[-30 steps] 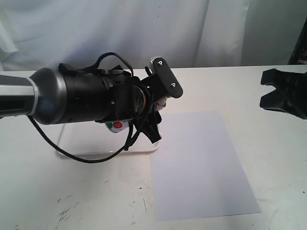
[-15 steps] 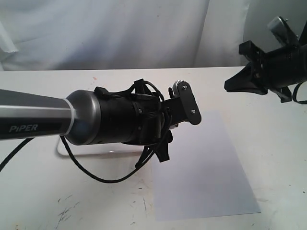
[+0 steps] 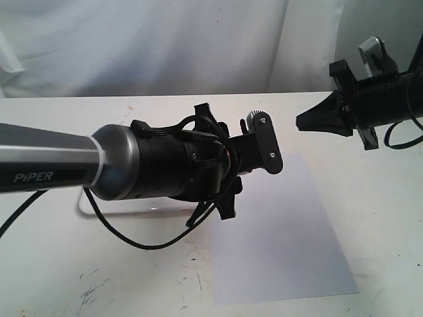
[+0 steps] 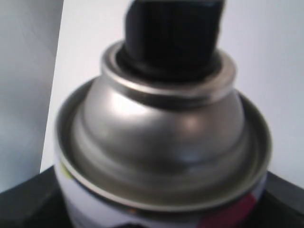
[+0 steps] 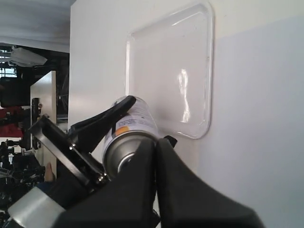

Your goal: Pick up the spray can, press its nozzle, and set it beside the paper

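Note:
The spray can (image 4: 156,142) fills the left wrist view, silver dome up, with the black nozzle (image 4: 173,38) on top. My left gripper (image 4: 161,213) is shut on the can's body and holds it in the air over the edge of the paper (image 3: 277,231). In the exterior view the left gripper (image 3: 248,172) and its arm hide the can. My right gripper (image 3: 299,122) is shut with nothing in it and points left, towards the left gripper. In the right wrist view its closed tip (image 5: 156,142) lies over the can's (image 5: 130,126) dome and hides the nozzle.
A glossy white tray (image 5: 166,71) lies on the table left of the paper, partly behind my left arm (image 3: 112,168). A black cable (image 3: 132,241) loops below that arm. The table (image 3: 99,284) front is scuffed. A white curtain (image 3: 165,46) hangs behind.
My left arm has shifted right with the can, off the tray side and over the paper's edge. My right gripper has swung up and moved left towards the can.

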You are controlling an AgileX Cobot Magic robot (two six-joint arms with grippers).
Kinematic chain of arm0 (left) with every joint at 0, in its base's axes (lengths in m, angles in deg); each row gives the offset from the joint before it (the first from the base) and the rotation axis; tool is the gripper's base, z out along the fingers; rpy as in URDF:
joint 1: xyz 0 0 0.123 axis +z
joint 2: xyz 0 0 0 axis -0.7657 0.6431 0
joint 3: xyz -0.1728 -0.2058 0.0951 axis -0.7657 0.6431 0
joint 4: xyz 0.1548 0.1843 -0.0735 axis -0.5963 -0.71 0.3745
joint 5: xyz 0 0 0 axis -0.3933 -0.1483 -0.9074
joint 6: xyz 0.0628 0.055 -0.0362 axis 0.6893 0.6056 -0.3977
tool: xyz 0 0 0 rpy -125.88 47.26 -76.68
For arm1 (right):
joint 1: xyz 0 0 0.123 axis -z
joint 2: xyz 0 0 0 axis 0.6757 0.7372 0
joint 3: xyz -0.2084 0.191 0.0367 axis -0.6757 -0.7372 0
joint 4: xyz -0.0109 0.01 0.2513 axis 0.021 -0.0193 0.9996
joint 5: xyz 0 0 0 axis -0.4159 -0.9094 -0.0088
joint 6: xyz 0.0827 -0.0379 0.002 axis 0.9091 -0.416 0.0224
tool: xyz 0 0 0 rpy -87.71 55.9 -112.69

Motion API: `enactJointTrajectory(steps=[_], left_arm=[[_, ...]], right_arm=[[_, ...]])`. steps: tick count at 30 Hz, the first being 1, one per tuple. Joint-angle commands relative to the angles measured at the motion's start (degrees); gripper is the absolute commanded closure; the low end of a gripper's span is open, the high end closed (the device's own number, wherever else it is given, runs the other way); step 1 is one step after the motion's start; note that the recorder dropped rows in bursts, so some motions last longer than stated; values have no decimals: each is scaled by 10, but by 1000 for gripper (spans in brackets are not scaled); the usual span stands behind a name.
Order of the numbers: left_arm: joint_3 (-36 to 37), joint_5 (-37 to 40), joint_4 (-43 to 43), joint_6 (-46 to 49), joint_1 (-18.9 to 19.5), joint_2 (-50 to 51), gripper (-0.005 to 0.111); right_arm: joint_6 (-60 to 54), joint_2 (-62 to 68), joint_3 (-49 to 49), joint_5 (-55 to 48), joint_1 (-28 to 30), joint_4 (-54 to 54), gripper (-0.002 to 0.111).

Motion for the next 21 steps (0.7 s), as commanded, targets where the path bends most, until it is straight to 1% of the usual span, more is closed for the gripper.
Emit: enactJointTrajectory(steps=[1,6,11,15,21], left_arm=[[-8,-23,-21,-1,-3,-2,107],[-20,-8,-16,-4,-3,18,107],[-44,-1,-11,-10,-3,35,107],[-56,-1,-7,-18,-3,39,107],[-57,-3,0,-18,-3,48,107]], right_arm=[[-14,-2,3,16,-24,9,108],[-14,-2,0,32,-33,8,108],[-21,-2,-30,56,-33,20,108],[-33,-2,-42,47,-33,38,108],[-28,-2,-43,36,-33,27,108]])
